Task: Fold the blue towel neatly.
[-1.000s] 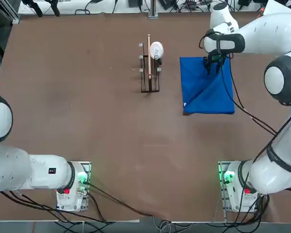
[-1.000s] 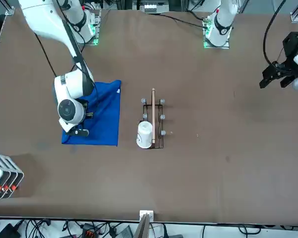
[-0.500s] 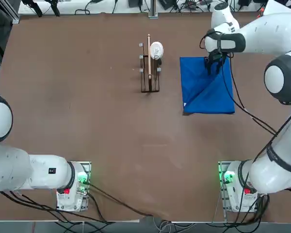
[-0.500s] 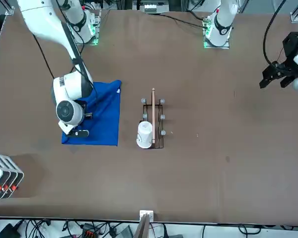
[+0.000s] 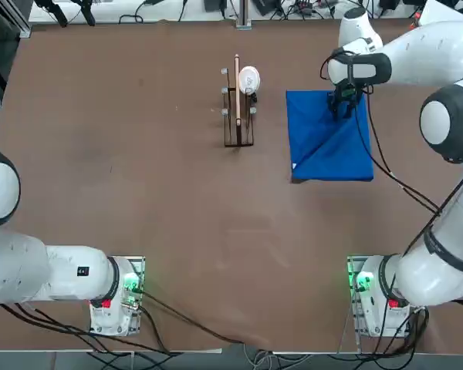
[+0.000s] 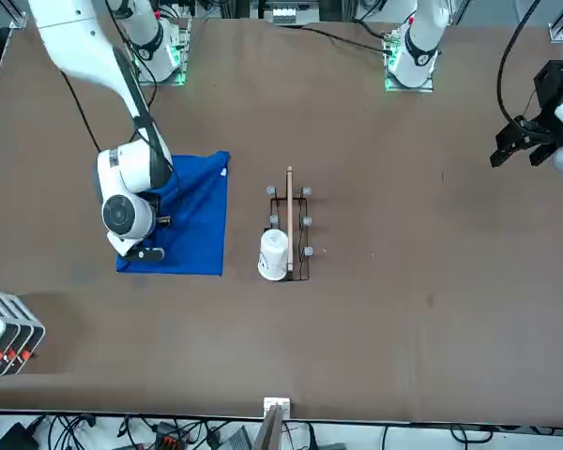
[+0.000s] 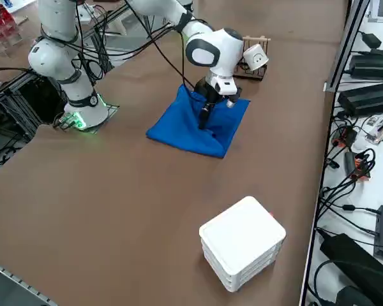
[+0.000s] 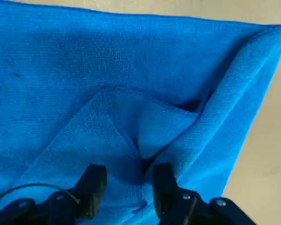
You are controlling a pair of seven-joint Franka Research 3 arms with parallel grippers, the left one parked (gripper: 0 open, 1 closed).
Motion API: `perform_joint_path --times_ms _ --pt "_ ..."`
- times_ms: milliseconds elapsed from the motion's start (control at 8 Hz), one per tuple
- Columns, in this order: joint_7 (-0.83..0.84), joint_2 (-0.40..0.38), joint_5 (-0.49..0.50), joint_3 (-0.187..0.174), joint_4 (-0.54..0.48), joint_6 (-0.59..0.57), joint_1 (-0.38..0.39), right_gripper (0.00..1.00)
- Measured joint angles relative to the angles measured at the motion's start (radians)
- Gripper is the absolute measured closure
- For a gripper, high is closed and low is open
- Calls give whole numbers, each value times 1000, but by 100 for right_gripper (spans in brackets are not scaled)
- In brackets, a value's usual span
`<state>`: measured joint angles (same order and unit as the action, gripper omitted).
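The blue towel (image 5: 324,146) lies on the brown table in the right half, partly folded, with a diagonal crease and a small white tag at its near left corner. My right gripper (image 5: 346,104) points down at the towel's far edge near its far right corner. In the right wrist view the gripper (image 8: 129,180) is open, its two black fingers (image 8: 94,183) standing apart on the towel (image 8: 131,70) with a raised ridge of cloth running between them. From the side, the gripper (image 7: 203,118) presses into the towel (image 7: 185,131). The wrist hides the fingertips in the front view of the towel (image 6: 195,234).
A dark wire rack (image 5: 238,104) with a wooden rod and a white cup (image 5: 249,79) stands just left of the towel. A white box (image 7: 242,245) sits at the far right corner of the table. Cables run along the table's far edge.
The right gripper has drifted slightly toward the towel's far right corner. Its fingers keep the same spacing and the towel's outline looks almost unchanged.
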<state>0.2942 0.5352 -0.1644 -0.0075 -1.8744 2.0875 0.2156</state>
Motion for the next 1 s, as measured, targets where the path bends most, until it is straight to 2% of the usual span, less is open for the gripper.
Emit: perform_joint_path --times_ms 750,1000 --pt "0 5 0 6 -3 -41 0 36" --pt "1 5 1 8 -5 -51 0 39"
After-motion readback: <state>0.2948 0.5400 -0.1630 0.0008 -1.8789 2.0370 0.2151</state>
